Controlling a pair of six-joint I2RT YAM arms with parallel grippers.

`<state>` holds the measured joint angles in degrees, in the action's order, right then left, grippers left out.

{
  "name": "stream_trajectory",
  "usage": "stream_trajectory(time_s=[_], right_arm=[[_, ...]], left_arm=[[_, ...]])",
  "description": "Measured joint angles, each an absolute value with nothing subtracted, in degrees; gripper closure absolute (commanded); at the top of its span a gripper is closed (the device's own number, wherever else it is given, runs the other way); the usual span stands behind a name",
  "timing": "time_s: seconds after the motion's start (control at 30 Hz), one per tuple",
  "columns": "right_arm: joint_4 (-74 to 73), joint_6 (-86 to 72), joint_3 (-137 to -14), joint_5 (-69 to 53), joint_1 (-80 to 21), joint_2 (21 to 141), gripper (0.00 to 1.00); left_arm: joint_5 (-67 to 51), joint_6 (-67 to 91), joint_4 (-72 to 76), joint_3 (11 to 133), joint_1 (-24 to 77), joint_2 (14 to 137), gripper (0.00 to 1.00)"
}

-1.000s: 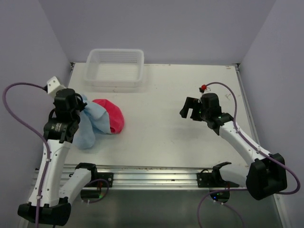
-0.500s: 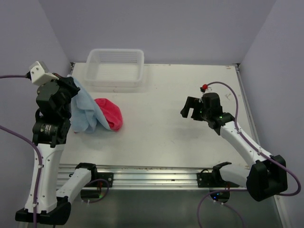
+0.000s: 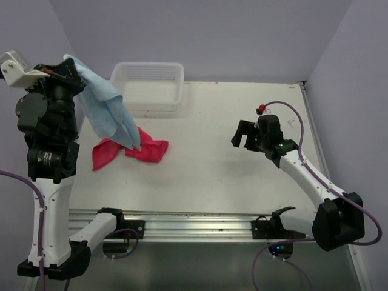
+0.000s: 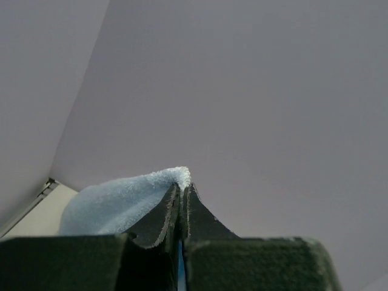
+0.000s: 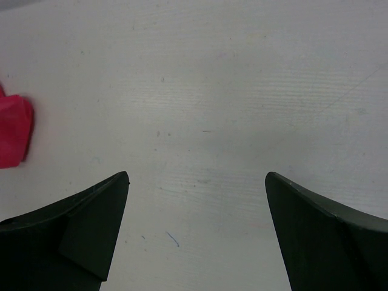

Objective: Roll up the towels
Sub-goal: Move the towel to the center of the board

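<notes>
Left claw point(image 4: 182, 195) has hoisted the blue towel point(image 3: 104, 109) high, pinched tight, baring the red towel point(image 3: 148, 151). Right claw point(image 5: 197, 176), three o'clock, gapes wide, holding nothing.

White flat bench point(image 3: 230, 182). Clear rectangular plastic basket point(image 3: 147, 85) sits at 11 o'clock, against the far edge. Crumpled pinkish-red cloth towel point(image 3: 151, 150) lies spread at 9 o'clock, apart from the basket.

Top camera looked down from behind, left wrist faced plain lavender wall point(image 4: 242, 91), right wrist close above flat white tabletop point(image 5: 212, 91), shared with top.
</notes>
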<state>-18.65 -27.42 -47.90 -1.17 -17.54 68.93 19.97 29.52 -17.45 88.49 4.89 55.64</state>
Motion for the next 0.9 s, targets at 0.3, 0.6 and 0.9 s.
stream_trajectory(time_s=[0.3,0.6,0.9], right_arm=[[-19.27,-28.01,-50.22,-0.93,-17.06,69.84,0.01],[-20.91,-28.56,-52.29,0.93,-16.64,69.34,0.01],[-24.95,-30.35,-54.28,6.48,-14.52,66.67,0.01]], left_arm=[[12.56,30.28,-14.17,91.37,4.86,60.05,1.0],[1.43,31.86,-13.93,91.94,15.2,73.76,1.0],[-0.12,29.78,-11.79,92.18,30.94,78.26,1.0]])
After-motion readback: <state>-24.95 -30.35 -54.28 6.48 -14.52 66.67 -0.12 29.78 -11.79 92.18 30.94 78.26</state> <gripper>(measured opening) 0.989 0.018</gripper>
